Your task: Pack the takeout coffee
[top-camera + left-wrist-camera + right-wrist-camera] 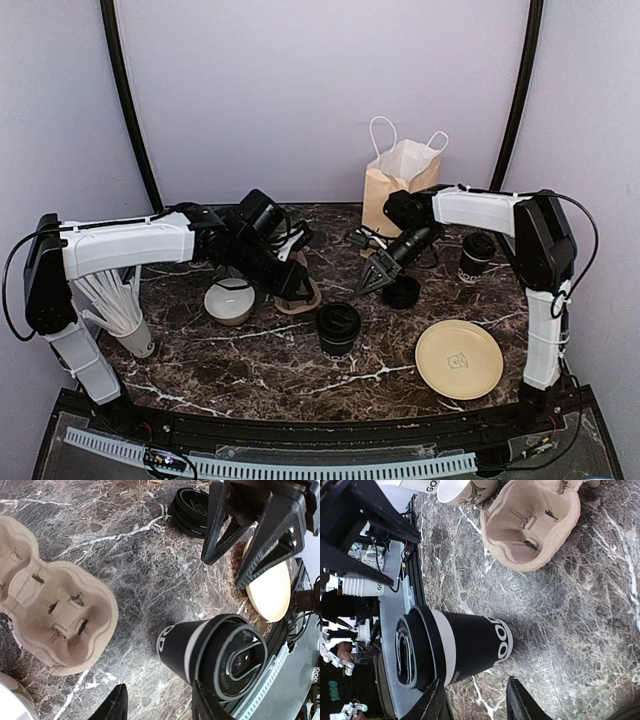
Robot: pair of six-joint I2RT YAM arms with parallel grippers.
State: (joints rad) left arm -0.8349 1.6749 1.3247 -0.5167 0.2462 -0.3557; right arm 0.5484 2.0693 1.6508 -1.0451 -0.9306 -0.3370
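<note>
Near table centre, at four o'clock from the pulp carrier [300, 296], one lidded coffee cup [338, 328] stood; the second cup [477, 255] stood at its two o'clock. Both the left gripper [161, 707] and right gripper [472, 700] hung spread, empty. Thin paper would probably dent: hold mid-body, gently

carrier [308, 300] largely behind left arm [130, 245], lettering partly hidden on lidded cup [470, 650]
</note>
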